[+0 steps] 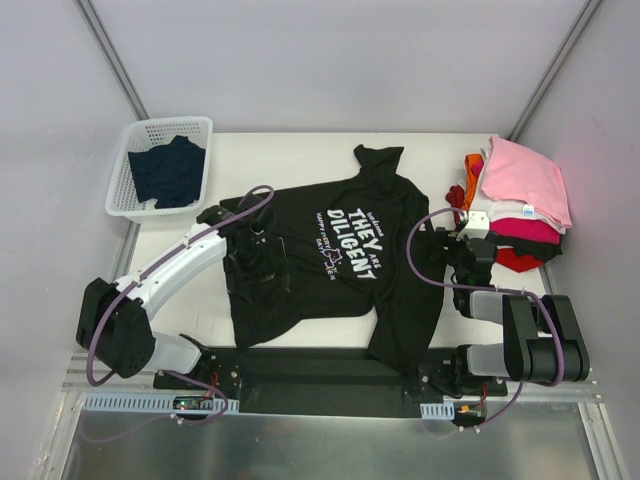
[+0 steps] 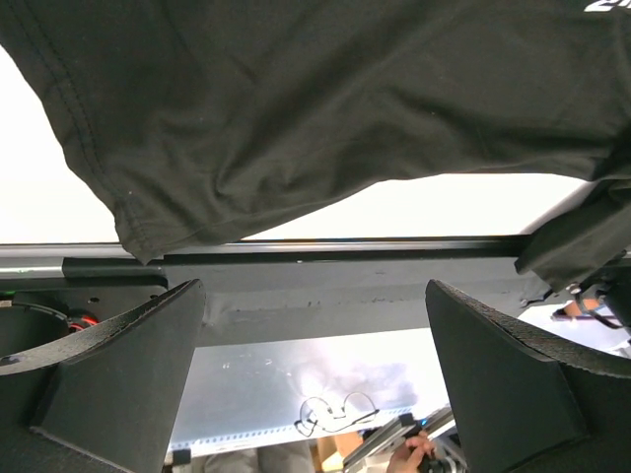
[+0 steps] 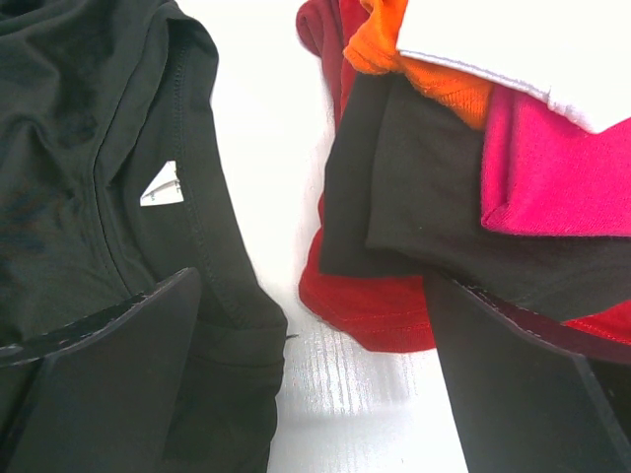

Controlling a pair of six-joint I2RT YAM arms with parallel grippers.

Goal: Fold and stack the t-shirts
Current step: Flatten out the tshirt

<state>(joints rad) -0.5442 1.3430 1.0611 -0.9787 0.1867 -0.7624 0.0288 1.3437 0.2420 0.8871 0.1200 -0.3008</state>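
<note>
A black t-shirt [image 1: 340,250] with white lettering lies spread flat in the middle of the table. My left gripper [image 1: 260,268] hovers over its left side, open and empty. In the left wrist view the black cloth [image 2: 315,99] lies beyond the spread fingers [image 2: 108,374], away from the table's near edge. My right gripper [image 1: 452,240] is open between the shirt's right edge and a pile of t-shirts [image 1: 520,200] with pink on top. The right wrist view shows the black shirt [image 3: 89,177] on the left and red [image 3: 380,310], orange [image 3: 394,49] and magenta [image 3: 552,168] cloth on the right.
A white basket [image 1: 130,140] at the back left holds a dark navy t-shirt [image 1: 168,170]. A black rail [image 1: 320,375] runs along the near edge between the arm bases. A dark folded piece [image 3: 444,197] lies within the pile on the right.
</note>
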